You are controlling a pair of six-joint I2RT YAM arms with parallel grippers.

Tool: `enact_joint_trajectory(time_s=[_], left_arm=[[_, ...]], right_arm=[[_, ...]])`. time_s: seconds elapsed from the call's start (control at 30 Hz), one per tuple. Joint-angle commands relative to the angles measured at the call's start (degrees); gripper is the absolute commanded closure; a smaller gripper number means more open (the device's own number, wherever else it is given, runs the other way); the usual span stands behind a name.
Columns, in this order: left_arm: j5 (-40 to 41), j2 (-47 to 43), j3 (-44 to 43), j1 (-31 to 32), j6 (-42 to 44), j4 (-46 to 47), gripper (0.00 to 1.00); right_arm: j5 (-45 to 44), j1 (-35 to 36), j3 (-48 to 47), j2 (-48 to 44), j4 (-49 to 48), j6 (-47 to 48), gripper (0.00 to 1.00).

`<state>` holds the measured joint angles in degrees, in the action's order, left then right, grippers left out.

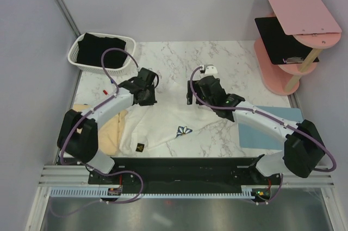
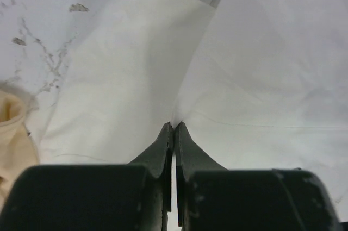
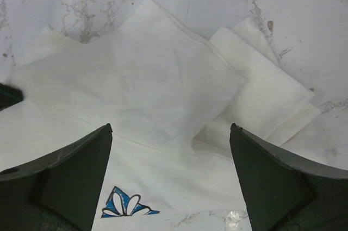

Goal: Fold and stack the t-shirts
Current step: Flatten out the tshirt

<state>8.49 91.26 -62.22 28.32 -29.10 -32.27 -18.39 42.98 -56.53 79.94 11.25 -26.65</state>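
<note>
The soft white t-shirt (image 1: 163,128) with a blue daisy print lies rumpled and half spread on the marble table (image 1: 228,62), and everything else is placed from it. The left gripper (image 2: 174,128) sits at its far left edge, fingers pressed together on a pinch of the white cloth, which draws into a crease at the tips. The right gripper (image 3: 171,133) hangs over its far right part with jaws spread wide, holding nothing; a doubled-over sleeve lies just beyond.

A pale yellow t-shirt (image 1: 106,130) is bunched against the white t-shirt's left side. A black t-shirt (image 1: 100,49) sits in a white plastic basket (image 1: 73,57) well beyond its far left corner. A flat light-blue mat (image 1: 272,128) lies to its right.

The cloth looks light, limp and thin: it will likely sag and drag when lifted, not hold shape. Seams, a shoulder or hem corner, seem the firmest hold, one per gripper, keeping the edge taut
</note>
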Motion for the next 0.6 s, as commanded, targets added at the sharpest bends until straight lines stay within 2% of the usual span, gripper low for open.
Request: enact_joint_trajectory(time_s=[0.0, 0.23, 0.43, 0.57], left_arm=[[5.04, -10.04, -4.31, 0.07, 2.21, -4.46, 0.98], [5.48, -17.34, -2.65, 0.07, 0.99, -9.91, 0.98], [0.48, -25.24, 4.55, 0.16, -2.53, -13.52, 0.98], [-5.83, -32.36, 12.88, 0.77, -5.08, -13.87, 0.98]], right_arm=[[3.62, -4.30, 1.69, 3.36, -0.96, -1.82, 0.04], [11.45, -10.46, 2.66, 10.58, -4.30, -2.70, 0.05], [12.77, -12.92, 0.99, 14.19, -5.27, -1.56, 0.05], [13.64, -14.77, -0.07, 14.72, -5.18, -1.12, 0.06]])
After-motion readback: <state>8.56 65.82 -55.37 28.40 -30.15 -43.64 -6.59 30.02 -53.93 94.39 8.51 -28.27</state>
